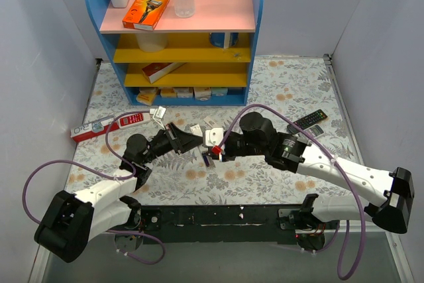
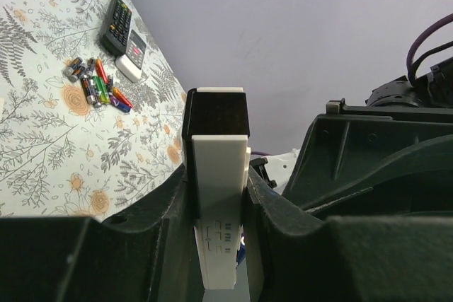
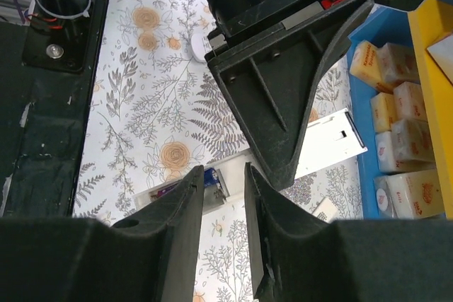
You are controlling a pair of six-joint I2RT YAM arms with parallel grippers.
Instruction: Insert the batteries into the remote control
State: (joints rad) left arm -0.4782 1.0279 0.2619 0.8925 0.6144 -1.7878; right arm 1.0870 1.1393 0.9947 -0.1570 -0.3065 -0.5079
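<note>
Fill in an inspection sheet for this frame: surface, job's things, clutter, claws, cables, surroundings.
Surface: floral table cover, flat.
Job's things: remote control held in left claw, dark end outward; batteries piled loose on the table cover.
Clutter: black remote and shorter white remote beside the batteries; red-and-white box at far left.
Claws: left claw shut on the remote control; right claw nearly closed, contents unclear.
Cables: purple cables loop from both arms.
Surroundings: blue shelf unit at the back, plain walls.
</note>
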